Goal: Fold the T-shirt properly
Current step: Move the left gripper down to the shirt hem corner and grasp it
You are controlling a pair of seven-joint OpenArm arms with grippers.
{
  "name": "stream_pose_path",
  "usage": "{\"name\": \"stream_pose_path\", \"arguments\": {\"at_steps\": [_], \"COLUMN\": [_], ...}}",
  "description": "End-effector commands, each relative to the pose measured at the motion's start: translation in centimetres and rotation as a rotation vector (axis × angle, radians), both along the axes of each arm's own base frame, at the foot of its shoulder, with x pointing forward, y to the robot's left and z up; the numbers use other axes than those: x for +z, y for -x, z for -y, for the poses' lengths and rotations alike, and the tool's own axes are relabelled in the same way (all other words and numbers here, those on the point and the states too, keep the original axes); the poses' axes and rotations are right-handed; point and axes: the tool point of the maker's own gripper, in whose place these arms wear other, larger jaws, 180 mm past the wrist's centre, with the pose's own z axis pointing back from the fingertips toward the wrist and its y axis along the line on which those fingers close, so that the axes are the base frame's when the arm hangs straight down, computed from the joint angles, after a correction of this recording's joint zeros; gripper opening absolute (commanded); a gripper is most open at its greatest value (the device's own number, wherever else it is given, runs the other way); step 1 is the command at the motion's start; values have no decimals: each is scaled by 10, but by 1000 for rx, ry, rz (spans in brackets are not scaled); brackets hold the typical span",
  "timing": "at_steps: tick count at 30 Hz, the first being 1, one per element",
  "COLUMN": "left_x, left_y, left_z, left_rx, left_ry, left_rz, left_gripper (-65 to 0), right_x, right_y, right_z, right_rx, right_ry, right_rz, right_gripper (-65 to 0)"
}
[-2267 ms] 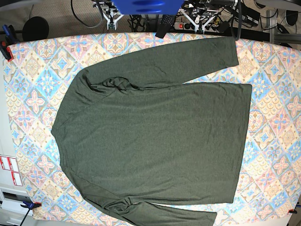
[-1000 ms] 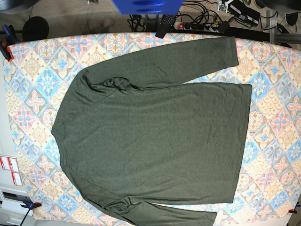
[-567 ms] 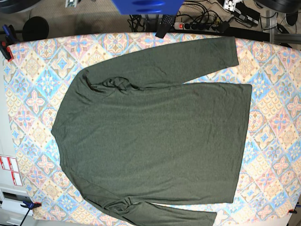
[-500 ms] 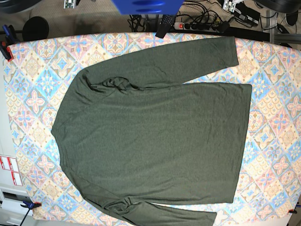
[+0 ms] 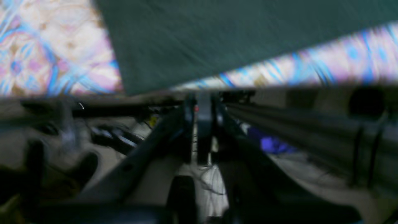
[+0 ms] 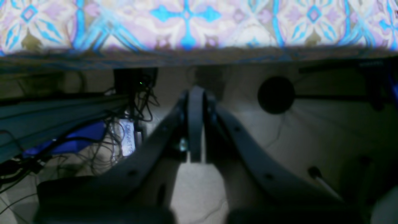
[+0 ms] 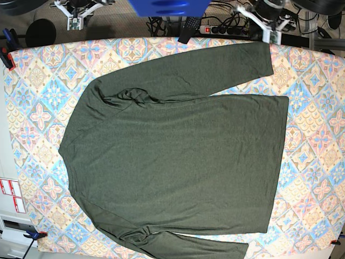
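- Since the earlier base frames both arms have moved apart at the far edge; the T-shirt (image 7: 178,156) has not shifted.
- The T-shirt lies flat and spread across the middle of the patterned counter (image 7: 318,151), collar end toward the base view's left, hem toward its right.
- One sleeve runs along the far edge, its cuff near the far right corner; the other sleeve runs off the near edge of the base view.
- Bare pattern shows in a wide strip right of the hem and in narrower strips at the left and far sides.
- The left claw (image 5: 201,102) is closed and empty, hanging off the counter's far edge just short of the sleeve cuff, not touching it.
- The right claw (image 6: 196,96) is closed too, empty, beyond the far edge opposite bare counter, well apart from the shirt.
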Motion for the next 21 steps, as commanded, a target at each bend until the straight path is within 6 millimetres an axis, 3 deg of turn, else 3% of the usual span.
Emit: {"name": "stream_pose_path", "arguments": {"at_steps": [1, 5, 7, 10, 14, 17, 21], "left_x": [5, 9, 12, 19, 12, 0, -14], "left_y": [-3, -12, -17, -33, -42, -45, -48], "left_z": [1, -21, -33, -56, -83, -87, -91], "left_rx": [15, 111, 154, 221, 305, 321, 338], "left_ry": [27, 42, 45, 37, 34, 46, 59], "left_rz": [10, 15, 32, 78, 92, 37, -30], "left_gripper": [-613, -473, -426, -409, -407, -406, -348], "right_x": [4, 1, 3, 3, 3, 1, 0], "right_y": [1, 4, -7, -11, -13, -15, -22], "right_z": [1, 1, -2, -2, -4, -12, -12], "right_rx": [3, -2, 2, 2, 3, 19, 16], "right_ry": [7, 4, -1, -1, -6, -23, -26], "right_rz": [2, -24, 1, 8, 13, 14, 19], "right_gripper": [-650, -650, -650, -650, -650, -650, -650]}}
